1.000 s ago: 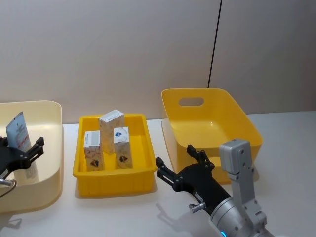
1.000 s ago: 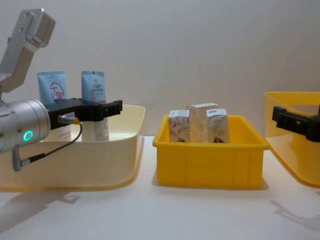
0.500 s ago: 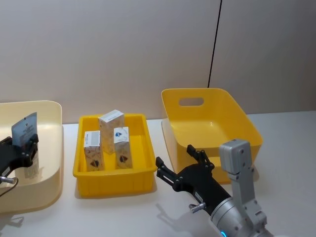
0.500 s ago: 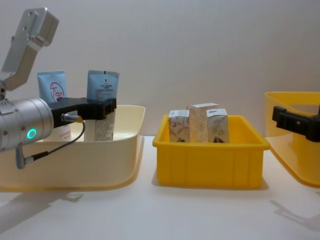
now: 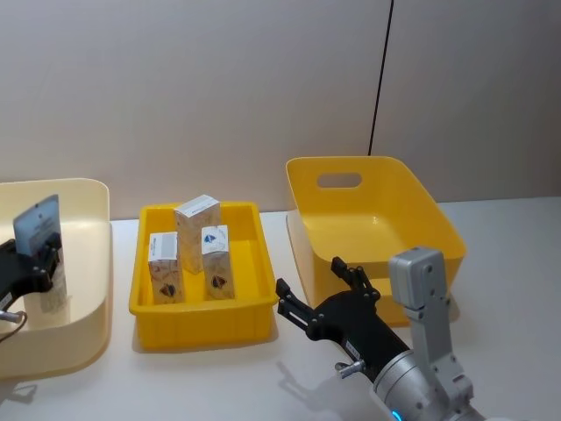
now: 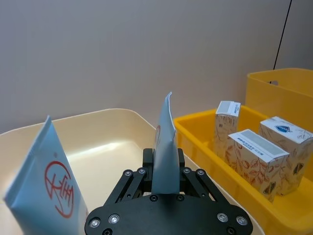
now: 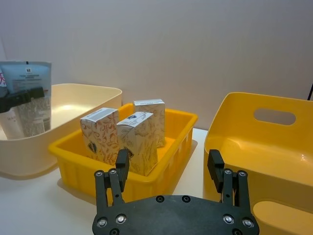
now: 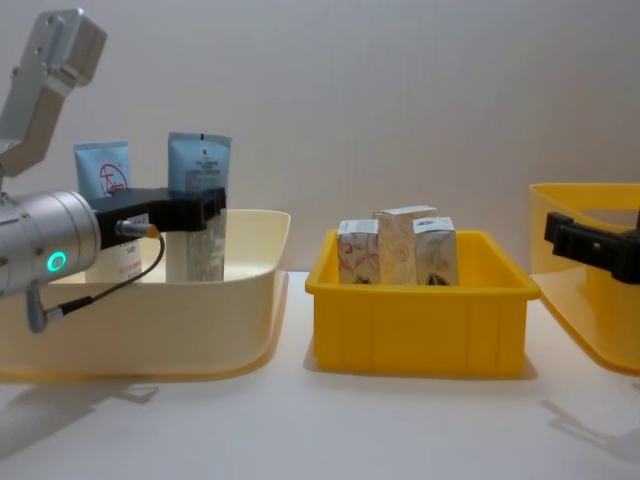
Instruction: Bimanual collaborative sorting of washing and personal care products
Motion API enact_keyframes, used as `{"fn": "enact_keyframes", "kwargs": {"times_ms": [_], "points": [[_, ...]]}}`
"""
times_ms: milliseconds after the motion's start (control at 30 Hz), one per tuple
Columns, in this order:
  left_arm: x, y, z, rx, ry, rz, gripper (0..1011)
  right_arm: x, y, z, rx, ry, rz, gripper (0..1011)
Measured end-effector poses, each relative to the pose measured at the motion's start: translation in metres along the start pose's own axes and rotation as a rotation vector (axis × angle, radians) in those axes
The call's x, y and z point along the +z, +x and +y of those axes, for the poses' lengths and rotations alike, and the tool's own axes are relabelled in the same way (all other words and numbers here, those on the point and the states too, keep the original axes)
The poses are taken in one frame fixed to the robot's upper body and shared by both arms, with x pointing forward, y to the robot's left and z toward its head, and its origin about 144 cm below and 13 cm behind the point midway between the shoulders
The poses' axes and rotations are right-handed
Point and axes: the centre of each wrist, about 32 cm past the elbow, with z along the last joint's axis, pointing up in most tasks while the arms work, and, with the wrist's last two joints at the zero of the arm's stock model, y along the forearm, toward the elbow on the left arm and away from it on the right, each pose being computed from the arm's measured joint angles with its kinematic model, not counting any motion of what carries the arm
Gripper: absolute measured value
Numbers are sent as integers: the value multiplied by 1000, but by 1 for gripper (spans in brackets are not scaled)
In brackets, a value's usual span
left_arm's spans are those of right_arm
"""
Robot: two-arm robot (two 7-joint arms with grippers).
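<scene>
Grey wall behind. At frame left my left gripper (image 6: 164,157) pinches the pale blue plastic squeeze tube (image 8: 199,158) mid-body. I judge it light, soft and slippery. My right gripper (image 7: 168,159) idles, spread.

We note a plain grey-beige wall (image 5: 219,88) with one thin black cable (image 5: 381,79) running down it behind a white table (image 5: 526,263).

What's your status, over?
Left gripper shut on blue tube, upright in cream bin. Right gripper open, idle near yellow tray. Nothing in the way.
</scene>
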Motion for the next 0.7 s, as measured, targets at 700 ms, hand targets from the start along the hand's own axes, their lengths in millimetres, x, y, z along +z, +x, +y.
{"fn": "enact_keyframes", "kwargs": {"times_ms": [700], "points": [[25, 26, 4, -121, -182, 26, 239, 0, 0, 0, 0, 0, 0, 1001]]}}
